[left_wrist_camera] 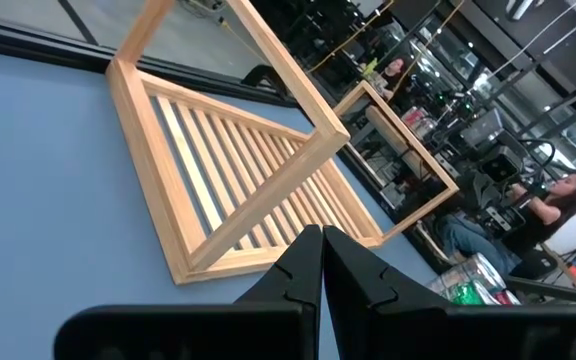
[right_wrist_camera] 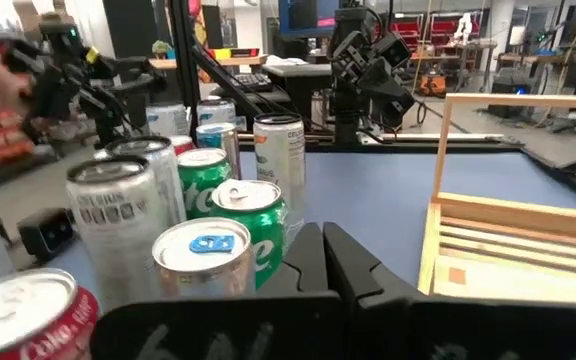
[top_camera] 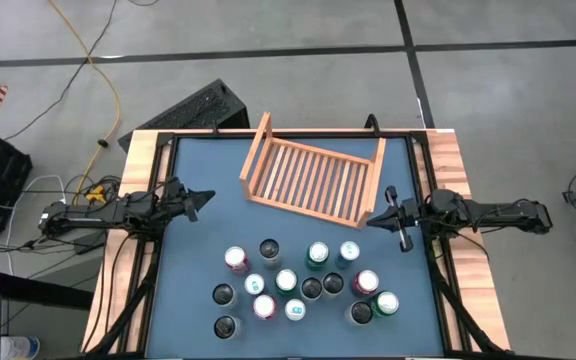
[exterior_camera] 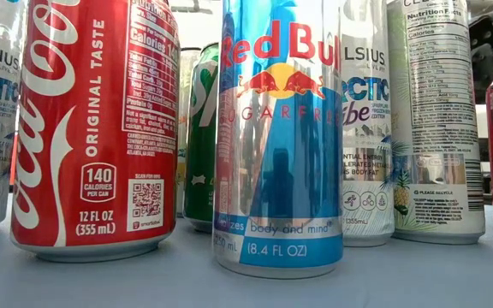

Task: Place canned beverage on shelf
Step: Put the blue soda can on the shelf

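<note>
Several drink cans [top_camera: 298,285] stand upright in a cluster on the blue mat near the table's front edge. In the low view a red Coca-Cola can [exterior_camera: 92,128] and a blue Red Bull can [exterior_camera: 281,137] stand closest. The light wooden shelf [top_camera: 313,175] lies askew on its slatted base at the table's far middle, with nothing on it. My left gripper [top_camera: 203,200] hovers shut at the left edge, pointing level toward the shelf [left_wrist_camera: 228,170]. My right gripper [top_camera: 373,220] hovers shut at the right edge, between the shelf [right_wrist_camera: 508,240] and the cans [right_wrist_camera: 198,220].
Wooden strips border the mat on both sides [top_camera: 138,160]. A black box [top_camera: 193,108] and cables lie on the floor beyond the far left corner. A seated person [left_wrist_camera: 558,200] shows in the room behind. Bare mat lies between shelf and cans [top_camera: 218,225].
</note>
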